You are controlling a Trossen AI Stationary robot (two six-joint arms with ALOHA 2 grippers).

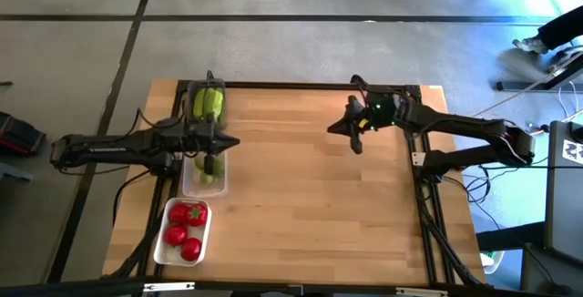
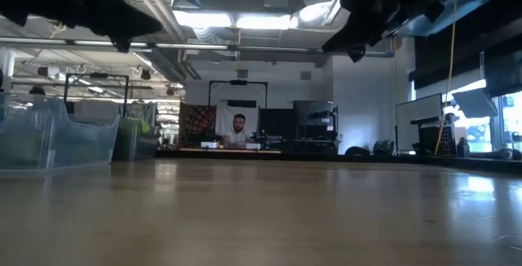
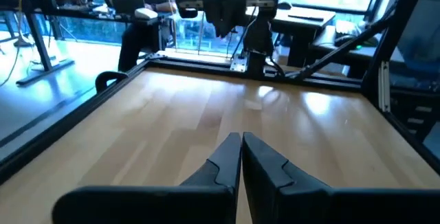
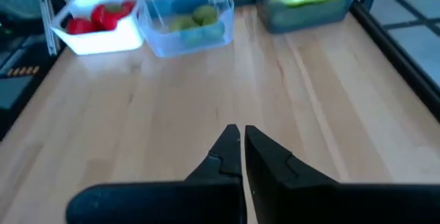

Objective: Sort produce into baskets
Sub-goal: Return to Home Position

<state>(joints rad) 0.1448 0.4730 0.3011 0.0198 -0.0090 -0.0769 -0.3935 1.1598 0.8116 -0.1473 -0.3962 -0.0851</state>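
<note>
Both arms are matte black all over, with chunky links and rounded joints. The left arm point(image 1: 118, 148), on the table's 9 o'clock side, has small white lettering point(image 1: 107, 149) along its long link, too tiny to read. The right arm point(image 1: 474, 133), over at 3 o'clock, has a little green light point(image 1: 373, 108) on its wrist. Thin black cables point(image 1: 127, 192) trail off the left arm toward 7 o'clock. The left gripper point(image 3: 241, 136) and right gripper point(image 4: 240, 129) look identical: two dark angular fingers tapering to wedge tips, with only a thin slit between them.
</note>
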